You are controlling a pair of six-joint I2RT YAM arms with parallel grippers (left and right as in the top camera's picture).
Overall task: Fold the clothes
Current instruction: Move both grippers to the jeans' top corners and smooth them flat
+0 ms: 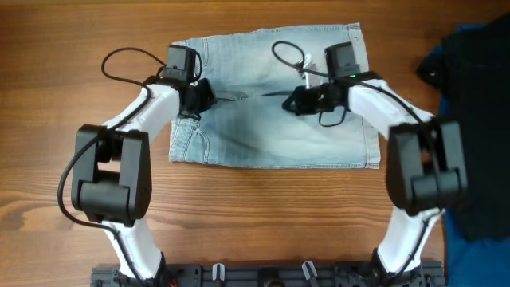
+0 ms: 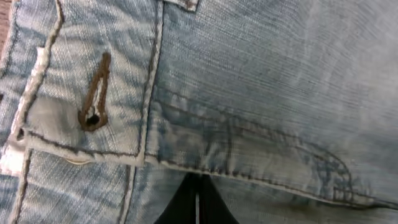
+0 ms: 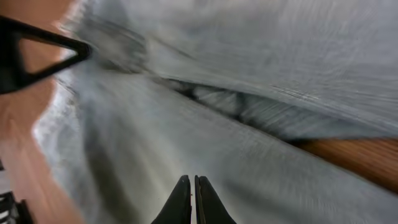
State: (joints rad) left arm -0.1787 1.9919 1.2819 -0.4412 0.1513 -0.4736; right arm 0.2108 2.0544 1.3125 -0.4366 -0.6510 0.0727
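Note:
The clothes, a pair of pale light-blue jeans (image 1: 275,127), lie spread flat and unfolded on the wooden table. My left gripper (image 1: 199,97) is shut over their left part. In the left wrist view its tips (image 2: 198,178) rest against a stitched seam beside the buttonhole (image 2: 93,93). My right gripper (image 1: 293,101) is shut over the middle right of the jeans. In the right wrist view its tips (image 3: 191,179) hover just above the denim (image 3: 249,162) with nothing between them. An edge runs across the jeans between the two grippers.
A dark garment (image 1: 478,119) lies at the table's right edge over a bright blue cloth (image 1: 456,239). Bare wood (image 1: 263,215) lies in front of the jeans and to their left. The left arm's gripper (image 3: 37,53) shows at the upper left of the right wrist view.

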